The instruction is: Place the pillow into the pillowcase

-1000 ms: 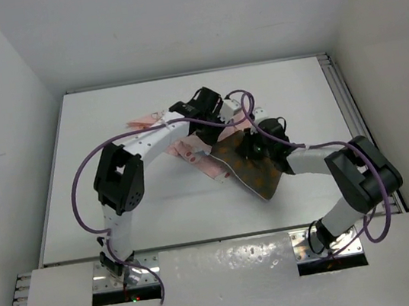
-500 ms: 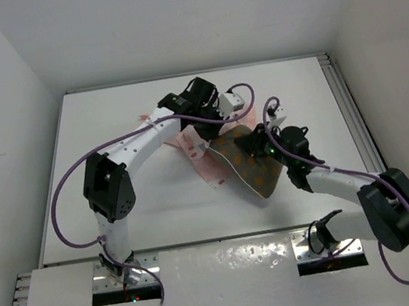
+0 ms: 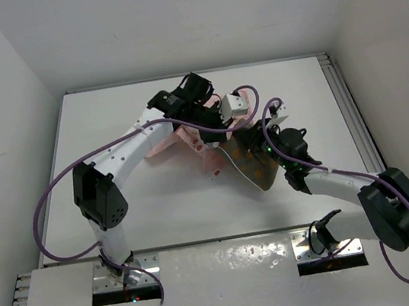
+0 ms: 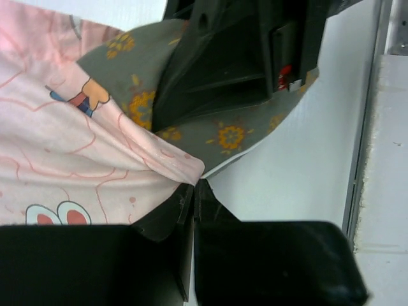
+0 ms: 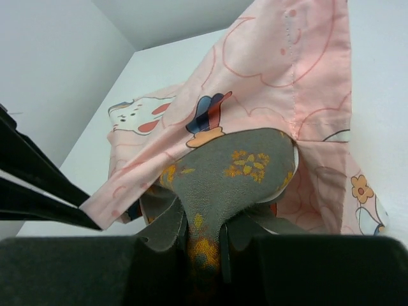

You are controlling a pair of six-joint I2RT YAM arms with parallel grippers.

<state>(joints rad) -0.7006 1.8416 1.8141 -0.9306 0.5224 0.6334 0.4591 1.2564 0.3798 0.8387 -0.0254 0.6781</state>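
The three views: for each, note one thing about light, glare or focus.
Top external view: soft even light, with glare patches on the glossy near ledge and faint shadows on the table. Left wrist view: the pillowcase print is sharp, the left jaws a black featureless mass. Right wrist view: the pillow is sharp, the right jaws dark and blurred.

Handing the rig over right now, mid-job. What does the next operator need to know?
Left tool: shut on the pillowcase hem, holding the opening up.
Right tool: shut on the pillow, at its far end.
Done: the pillow's far end is under the raised cloth, at the opening.
Left: much of the pillow shows outside; push it fully in, then release both.
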